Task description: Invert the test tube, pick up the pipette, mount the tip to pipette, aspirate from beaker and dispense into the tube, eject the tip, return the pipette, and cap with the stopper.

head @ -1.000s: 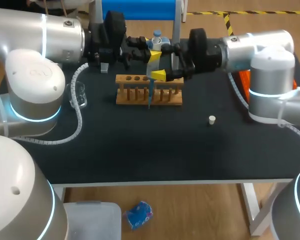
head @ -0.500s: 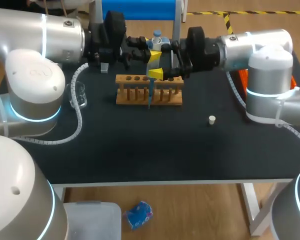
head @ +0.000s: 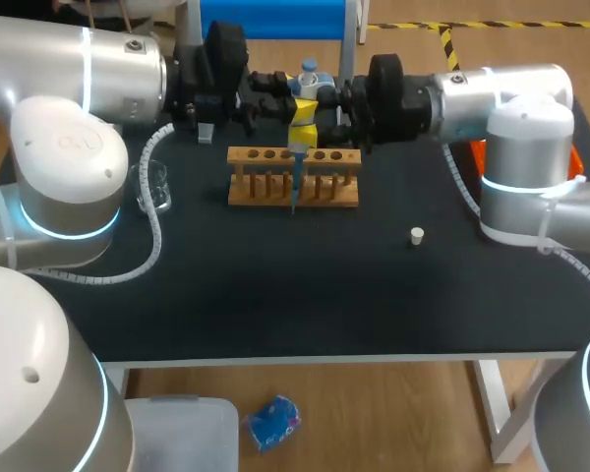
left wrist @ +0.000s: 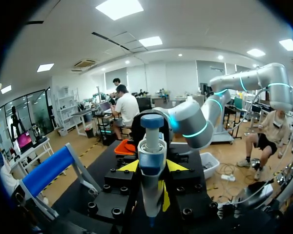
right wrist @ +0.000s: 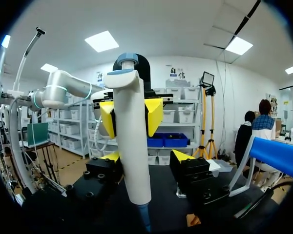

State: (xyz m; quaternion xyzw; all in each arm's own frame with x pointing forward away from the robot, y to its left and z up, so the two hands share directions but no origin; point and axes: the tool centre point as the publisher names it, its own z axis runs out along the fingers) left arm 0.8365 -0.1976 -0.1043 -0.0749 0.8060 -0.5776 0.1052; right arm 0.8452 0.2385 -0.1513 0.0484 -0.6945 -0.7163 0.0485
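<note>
Left gripper [right wrist: 131, 116] clamps the pipette [right wrist: 133, 180]; right gripper [right wrist: 146, 157] straddles it, fingers apart; closing off-centre could knock it askew

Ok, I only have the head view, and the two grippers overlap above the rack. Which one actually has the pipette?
Observer: The left gripper. The right wrist view shows its jaws pressed against both sides of the pipette.
Operator: And the right one?
Observer: The right gripper is open: its jaws stand either side of the pipette, with a clear gap to one of them.
Operator: Is the pipette tilted?
Observer: Both wrist views show it roughly upright, blue tip down.
</note>
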